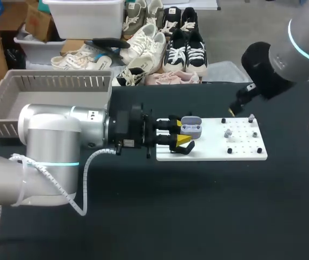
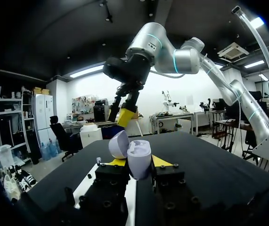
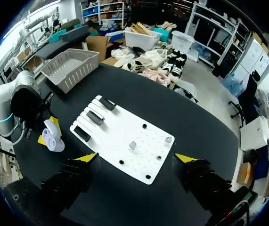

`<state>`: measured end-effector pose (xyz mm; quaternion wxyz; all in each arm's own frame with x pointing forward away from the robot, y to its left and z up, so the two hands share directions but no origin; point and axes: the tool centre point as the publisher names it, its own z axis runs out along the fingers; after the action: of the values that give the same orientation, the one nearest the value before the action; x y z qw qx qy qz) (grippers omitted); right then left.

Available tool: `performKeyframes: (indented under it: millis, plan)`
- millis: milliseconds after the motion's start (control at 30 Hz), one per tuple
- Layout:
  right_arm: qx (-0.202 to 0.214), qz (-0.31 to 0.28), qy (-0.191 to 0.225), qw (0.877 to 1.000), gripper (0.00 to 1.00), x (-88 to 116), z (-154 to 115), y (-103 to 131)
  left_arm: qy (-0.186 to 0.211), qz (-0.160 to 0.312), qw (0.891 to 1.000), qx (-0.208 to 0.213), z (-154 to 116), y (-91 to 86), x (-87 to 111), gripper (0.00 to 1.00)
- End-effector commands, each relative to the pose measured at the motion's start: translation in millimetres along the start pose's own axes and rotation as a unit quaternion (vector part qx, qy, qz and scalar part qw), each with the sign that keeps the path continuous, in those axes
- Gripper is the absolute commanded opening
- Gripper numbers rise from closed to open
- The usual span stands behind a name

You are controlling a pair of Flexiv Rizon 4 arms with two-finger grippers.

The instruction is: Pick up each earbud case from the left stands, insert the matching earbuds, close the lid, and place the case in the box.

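My left gripper (image 1: 180,134) is shut on a pale lavender earbud case (image 1: 191,128), its lid hinged open, over the left end of the white board (image 1: 214,154). From the left wrist the case (image 2: 138,159) stands upright between the yellow tips, lid (image 2: 119,143) tipped back. Two small earbuds (image 3: 133,145) (image 3: 167,139) rest on the board's pegged half. My right gripper (image 1: 240,106) hangs open above the board's far right edge; in its own view the right gripper (image 3: 136,158) is spread wide over the board (image 3: 110,141).
Three black stands (image 3: 95,117) line the board's left end, with nothing on them. A grey slatted basket (image 1: 51,89) sits at the table's far left corner. Black pegs (image 1: 230,150) dot the board's right half. Dark tabletop stretches in front of the board.
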<state>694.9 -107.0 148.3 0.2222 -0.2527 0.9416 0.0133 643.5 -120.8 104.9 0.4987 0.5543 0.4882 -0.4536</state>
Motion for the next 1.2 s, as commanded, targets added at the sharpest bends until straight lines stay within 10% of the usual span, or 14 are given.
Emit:
performKeyframes:
  millis: [33, 1000, 1200]
  plan:
    - [0.155, 0.006, 0.035, 0.987, 1.00, -7.5, 11.4, -3.5, -0.001, 0.001, 1.000, -0.001, -0.1, 0.0, 0.7, 0.00]
    - [0.138, 0.072, 0.136, 0.978, 1.00, -0.5, 86.3, -57.5, -0.001, 0.001, 1.000, -0.001, -0.1, 0.0, 0.7, 0.00]
    - [0.132, 0.079, 0.138, 0.978, 0.77, -1.2, 95.8, -61.9, -0.001, 0.001, 1.000, -0.001, -0.1, 0.0, 0.7, 0.00]
